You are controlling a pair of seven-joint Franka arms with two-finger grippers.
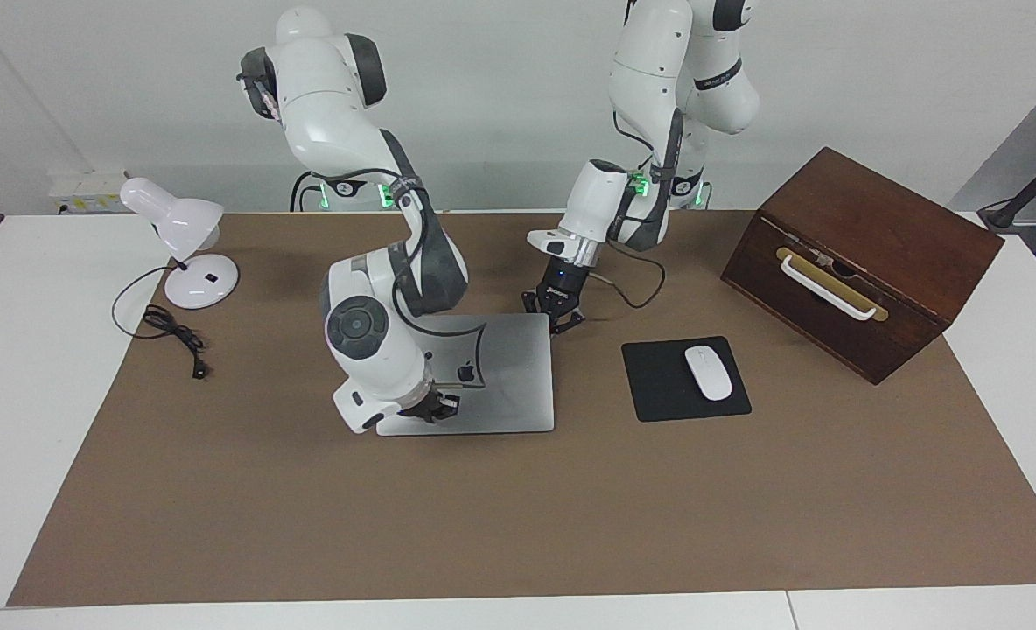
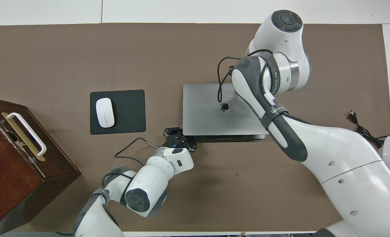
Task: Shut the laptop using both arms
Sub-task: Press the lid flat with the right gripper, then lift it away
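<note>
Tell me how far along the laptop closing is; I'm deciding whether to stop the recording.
Done: the laptop lies shut and flat on the brown mat, its lid logo facing up.
In hand: the right gripper, fingers shut, sits on the lid at the edge farther from the robots; the left gripper, also shut, is at the lid's corner nearest its base.
Left: only lifting both arms away, as far as I can judge.

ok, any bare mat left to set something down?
Bare: the brown mat farther from the robots than the laptop and mouse pad. Also between lamp and laptop. Crowded: around the laptop, with both tools there.
</note>
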